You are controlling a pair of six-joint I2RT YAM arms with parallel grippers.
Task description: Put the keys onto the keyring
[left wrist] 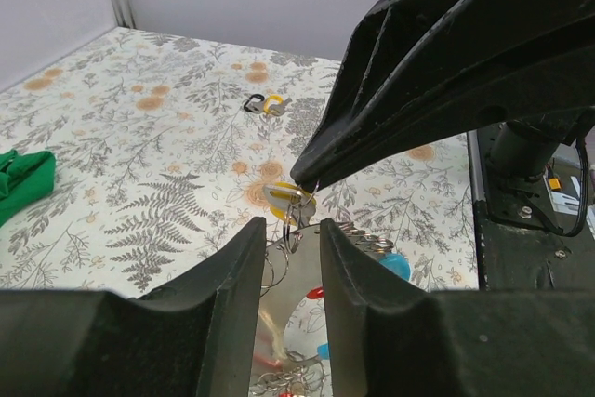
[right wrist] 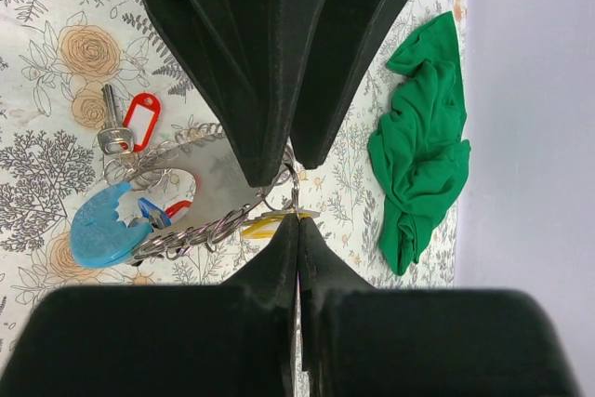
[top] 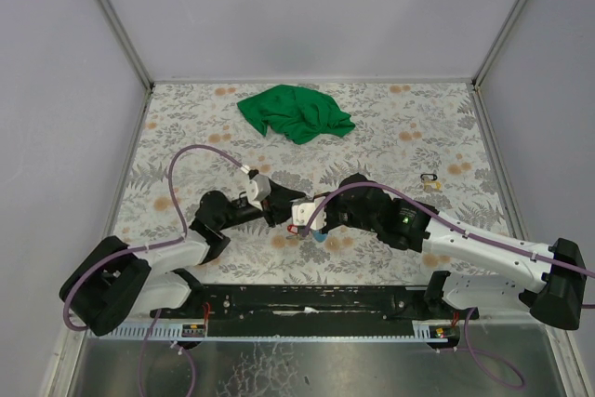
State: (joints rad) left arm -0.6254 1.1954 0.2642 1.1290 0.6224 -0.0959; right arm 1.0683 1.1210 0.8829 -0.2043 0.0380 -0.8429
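**Keyring** (right wrist: 216,178): shiny loop with a coiled edge, at mid-table where the two grippers meet tip to tip. Its long axis runs sideways away from the tips.

**Keys:** red key (right wrist: 139,121) and blue key (right wrist: 100,228) sit bunched at the loop's far end, touching its coil. I cannot tell whether they are threaded on.

**Left gripper** (left wrist: 290,234): fingers a little apart with the keyring's metal between them, not yet clamped on it.

**Right gripper** (right wrist: 297,230): fingers pressed together, tips at a yellow tag (left wrist: 286,198) and a thin wire ring. I cannot tell whether they pinch it.

**Next move**, by my judgement: it turns on the small gap at the tips. Both arms are at it, and the blue key is nearer the right.

**Containers:** none in view.

**Farther out on the table** (top: 390,127): a dark-and-yellow item (top: 429,178) and a green cloth (top: 296,113).
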